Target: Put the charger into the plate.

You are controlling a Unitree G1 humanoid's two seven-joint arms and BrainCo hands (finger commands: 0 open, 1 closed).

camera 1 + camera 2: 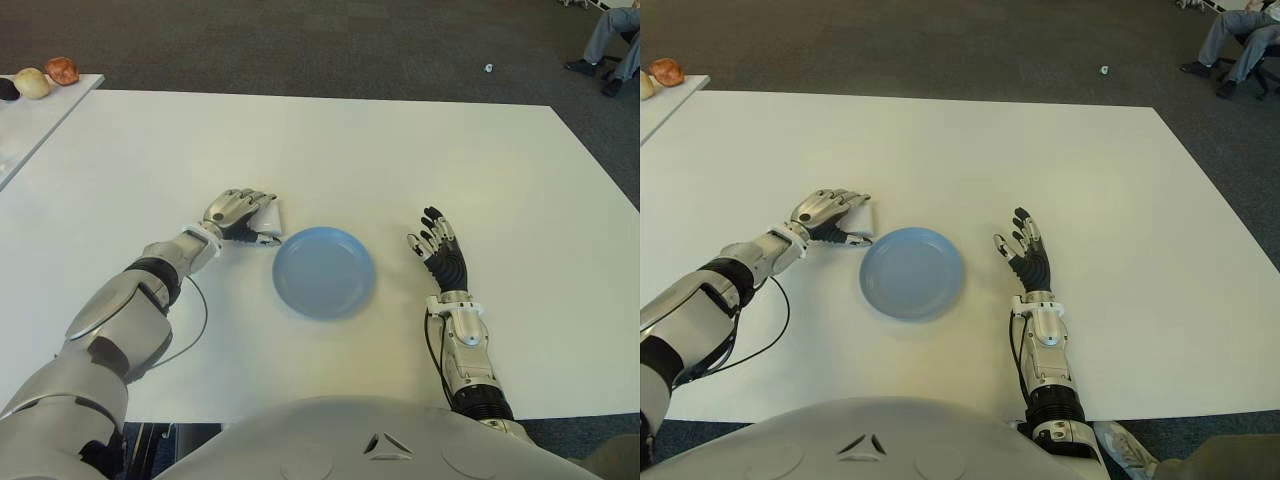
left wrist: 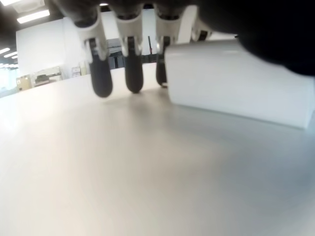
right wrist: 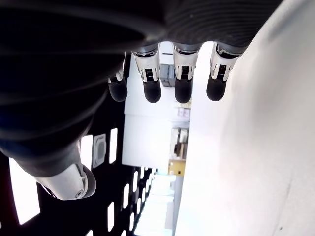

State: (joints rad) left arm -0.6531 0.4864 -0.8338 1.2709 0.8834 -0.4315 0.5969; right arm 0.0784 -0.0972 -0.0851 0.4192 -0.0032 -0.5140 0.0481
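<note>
**Left hand over the charger, plate not yet loaded**

Your left hand (image 1: 240, 214) arches over the white charger (image 1: 268, 216) on the table (image 1: 400, 150), fingers curled around it but not clearly clamped. The empty blue plate (image 1: 324, 271) lies at its 4 o'clock, path unobstructed. At the plate's 3 o'clock, your right hand (image 1: 437, 244) shows spread, holding nothing.

Left hand (image 1: 240, 215) extended forward, fingers curled downward. Right hand (image 1: 436, 243) idle, fingers extended and relaxed.
</note>
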